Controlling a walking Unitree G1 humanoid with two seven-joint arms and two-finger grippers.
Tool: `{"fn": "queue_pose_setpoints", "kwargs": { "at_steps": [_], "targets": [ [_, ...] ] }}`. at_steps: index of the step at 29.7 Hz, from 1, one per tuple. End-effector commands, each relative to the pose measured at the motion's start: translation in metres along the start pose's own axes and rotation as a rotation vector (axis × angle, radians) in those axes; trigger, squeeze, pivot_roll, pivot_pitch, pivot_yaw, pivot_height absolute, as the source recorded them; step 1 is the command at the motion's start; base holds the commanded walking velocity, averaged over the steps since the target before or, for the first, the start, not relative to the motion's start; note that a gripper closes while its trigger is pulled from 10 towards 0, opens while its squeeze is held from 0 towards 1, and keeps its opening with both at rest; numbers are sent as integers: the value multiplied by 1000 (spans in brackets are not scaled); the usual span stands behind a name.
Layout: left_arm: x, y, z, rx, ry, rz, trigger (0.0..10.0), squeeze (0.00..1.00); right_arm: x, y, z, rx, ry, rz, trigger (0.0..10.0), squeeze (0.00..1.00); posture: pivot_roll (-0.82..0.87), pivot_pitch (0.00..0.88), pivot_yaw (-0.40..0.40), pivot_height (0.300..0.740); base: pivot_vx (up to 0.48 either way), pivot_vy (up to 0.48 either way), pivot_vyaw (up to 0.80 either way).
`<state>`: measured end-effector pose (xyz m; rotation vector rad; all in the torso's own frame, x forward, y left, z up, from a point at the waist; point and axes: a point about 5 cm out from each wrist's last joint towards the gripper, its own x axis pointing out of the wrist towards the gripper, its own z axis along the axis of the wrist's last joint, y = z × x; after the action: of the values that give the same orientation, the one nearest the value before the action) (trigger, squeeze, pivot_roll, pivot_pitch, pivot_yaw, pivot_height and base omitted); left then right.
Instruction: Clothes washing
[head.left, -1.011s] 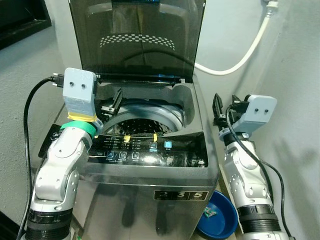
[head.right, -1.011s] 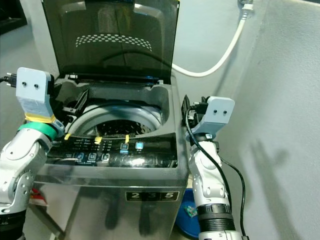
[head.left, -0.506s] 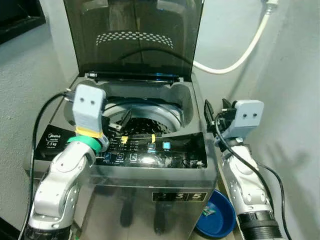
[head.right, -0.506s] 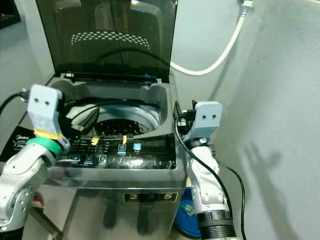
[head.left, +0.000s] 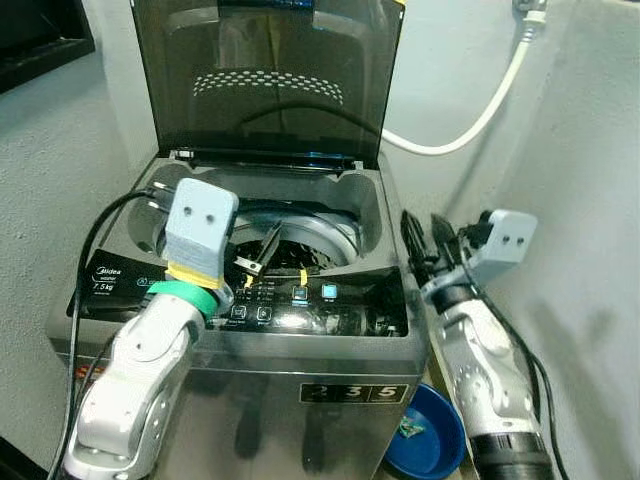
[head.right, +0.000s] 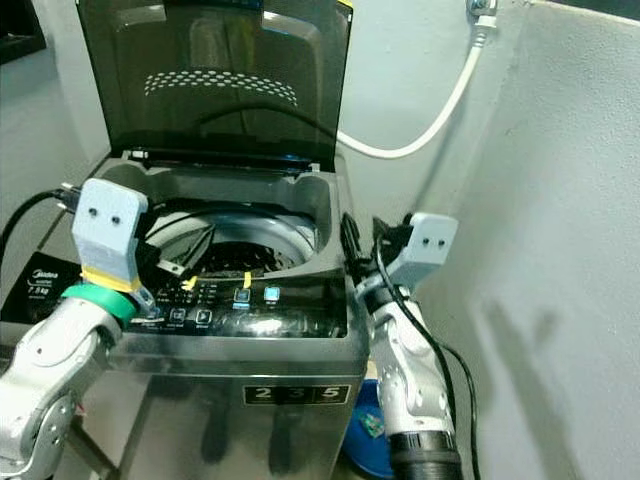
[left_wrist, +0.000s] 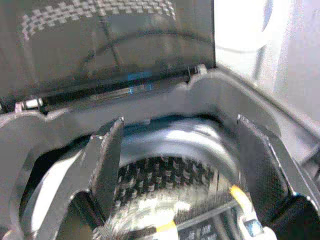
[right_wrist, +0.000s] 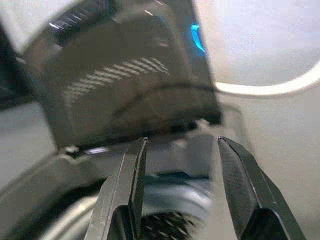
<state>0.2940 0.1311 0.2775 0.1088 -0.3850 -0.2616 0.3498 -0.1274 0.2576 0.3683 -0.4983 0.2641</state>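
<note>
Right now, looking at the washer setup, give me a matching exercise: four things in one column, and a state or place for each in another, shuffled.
Things:
1. lid
2. blue basin
3. white hose
4. left hand

States or places:
A. on the floor beside the washer
B. raised upright
C. over the drum opening, open
D. running along the wall

Pairs: 1-B, 2-A, 3-D, 4-C

So over the last second the left gripper swings in from the washing machine's left edge and now sits over the control panel, fingers spread and poking toward the drum. The right gripper drops lower and tips in toward the washing machine's right side, fingers apart. The camera barely shifts, so the washing machine looks about as high and near as before.
</note>
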Motion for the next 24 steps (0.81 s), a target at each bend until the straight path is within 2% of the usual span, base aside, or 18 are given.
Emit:
{"fn": "queue_pose_setpoints", "kwargs": {
  "at_steps": [1, 6, 17, 24],
  "targets": [
    [-1, 0, -5, 9, 12, 9, 10000, 0, 0, 2, -5, 15, 20, 9, 10000, 0, 42, 0, -3, 740, 0, 0, 0],
    [0, 4, -10, 4, 16, 51, 10000, 0, 0, 2, -9, -29, 19, -19, 10000, 0, 38, 0, -3, 740, 0, 0, 0],
    [4, 7, -10, 0, -1, 69, 10000, 0, 0, 0, -10, -45, 26, -26, 10000, 0, 36, 0, 1, 740, 0, 0, 0],
    [5, 16, -11, 19, -2, 124, 10000, 0, -3, -4, -12, -63, 33, -43, 10000, 0, 41, 0, -5, 740, 0, 0, 0]
  ]
}}
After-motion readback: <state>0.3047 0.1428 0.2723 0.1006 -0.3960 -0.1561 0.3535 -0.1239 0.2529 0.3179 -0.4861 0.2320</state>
